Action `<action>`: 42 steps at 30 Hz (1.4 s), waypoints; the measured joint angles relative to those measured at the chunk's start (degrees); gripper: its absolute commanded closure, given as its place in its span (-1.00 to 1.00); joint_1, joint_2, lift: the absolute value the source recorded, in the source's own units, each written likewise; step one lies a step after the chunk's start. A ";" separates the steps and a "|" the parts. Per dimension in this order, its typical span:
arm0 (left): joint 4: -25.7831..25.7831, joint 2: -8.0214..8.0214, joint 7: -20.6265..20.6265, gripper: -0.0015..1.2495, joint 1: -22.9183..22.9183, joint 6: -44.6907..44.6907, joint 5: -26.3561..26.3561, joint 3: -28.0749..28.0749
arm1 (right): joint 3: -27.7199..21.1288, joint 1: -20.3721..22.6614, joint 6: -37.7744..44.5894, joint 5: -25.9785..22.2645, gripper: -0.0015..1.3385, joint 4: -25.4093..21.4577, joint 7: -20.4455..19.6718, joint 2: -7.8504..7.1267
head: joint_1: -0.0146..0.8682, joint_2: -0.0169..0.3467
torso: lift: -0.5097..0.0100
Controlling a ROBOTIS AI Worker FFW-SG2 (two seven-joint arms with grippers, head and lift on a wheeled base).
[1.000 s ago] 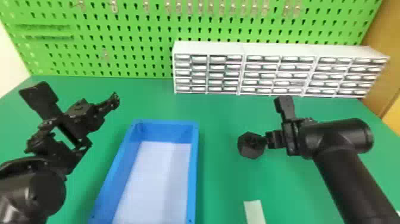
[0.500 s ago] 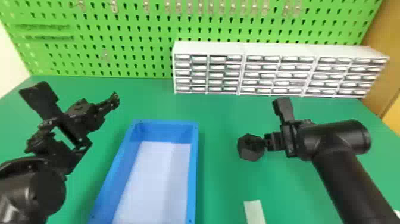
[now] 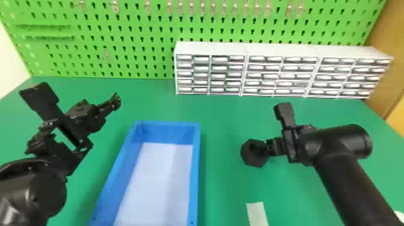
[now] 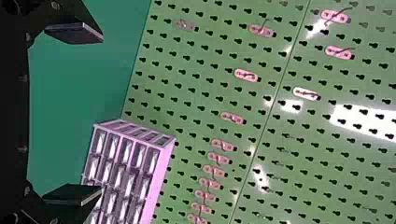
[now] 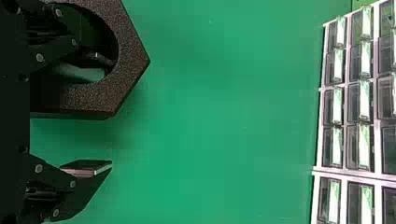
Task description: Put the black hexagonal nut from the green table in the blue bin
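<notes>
The black hexagonal nut is over the green table, right of the blue bin. At the nut's right side, my right gripper stands open. The right wrist view has the nut with one finger of that gripper inside its hole and the other outside, apart from it. Whether the nut rests on the table I cannot tell. My left gripper is held open and unused beyond the bin's left side; in its wrist view this gripper has nothing between its fingers.
White drawer cabinets stand along the table's back, in front of a green pegboard. A pale strip lies near the front edge, right of the bin.
My right gripper has shifted slightly left and toward the robot in the head view. The nut has moved a little the same way toward the robot. The left arm has stayed still.
</notes>
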 measured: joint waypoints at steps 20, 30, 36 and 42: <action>0.00 0.00 0.00 -0.77 -0.01 0.00 0.00 -0.07 | 0.67 -0.02 0.00 0.62 0.31 0.04 0.01 -0.09 | 0.54 -0.73 | 0.58; 0.06 0.00 0.00 -0.77 0.00 0.00 0.03 -0.08 | 1.68 -0.07 0.00 1.19 0.50 -0.06 0.01 -0.08 | 0.54 -0.73 | 0.58; 0.07 0.00 0.00 -0.77 0.07 0.00 0.05 -0.13 | 2.37 -0.16 0.01 1.79 0.50 -0.26 0.01 -0.01 | 0.54 -0.73 | 0.58; 0.07 0.00 -0.09 -0.77 0.11 0.01 0.06 -0.08 | 2.50 -0.16 -0.11 1.87 0.50 -0.57 0.01 0.00 | 0.54 -0.73 | 0.58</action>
